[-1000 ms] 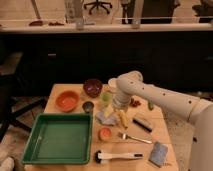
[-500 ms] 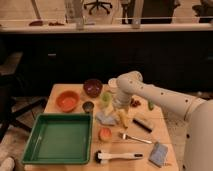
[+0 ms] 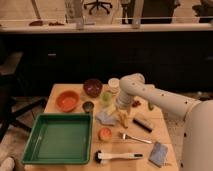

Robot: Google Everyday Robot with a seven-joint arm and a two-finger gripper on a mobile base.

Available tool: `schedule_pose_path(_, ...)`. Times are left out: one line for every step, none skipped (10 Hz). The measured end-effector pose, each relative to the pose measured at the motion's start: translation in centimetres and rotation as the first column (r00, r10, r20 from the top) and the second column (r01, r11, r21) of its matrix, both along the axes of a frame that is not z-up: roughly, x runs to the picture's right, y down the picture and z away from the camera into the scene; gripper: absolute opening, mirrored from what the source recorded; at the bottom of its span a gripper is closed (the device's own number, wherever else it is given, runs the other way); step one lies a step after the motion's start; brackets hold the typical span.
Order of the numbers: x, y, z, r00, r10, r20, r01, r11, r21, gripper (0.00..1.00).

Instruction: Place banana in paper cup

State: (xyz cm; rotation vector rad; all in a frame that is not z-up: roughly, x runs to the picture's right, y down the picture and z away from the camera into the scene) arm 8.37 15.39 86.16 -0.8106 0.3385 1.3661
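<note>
Just right of the table's middle, the banana lies on the wood. Its long axis runs roughly from far to near, with the near end swung a little to the right; which end is the stem I cannot tell. The gripper hangs directly over its far end, fingers pointing down and spread apart, gripping nothing. The white arm comes in from the right edge, runs left across the table's far half, then bends at a rounded joint and drops to the wrist. The paper cup stands upright at the far edge, beyond the gripper and slightly left, apart from the banana. A light-green cup sits between the two, just left of the gripper.
</note>
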Motion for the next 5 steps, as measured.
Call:
schedule_pose_path(0.2,0.2,0.5,1.000,0.011,-0.005,-0.011,0.9999,-0.005,0.80)
schedule_pose_path(0.5,0.4,1.1,1.000,0.024,-0.010,-0.024,0.9996,-0.012,0.80)
schedule_pose_path(0.6,0.5,1.5,0.999,0.032,-0.012,-0.032,0.9994,-0.016,0.80)
schedule_pose_path(0.8,0.6,2.1,0.999,0.040,-0.014,-0.041,0.9989,-0.022,0.80)
schedule_pose_path(1.0,0.6,2.5,0.999,0.049,-0.016,-0.049,0.9984,-0.026,0.80)
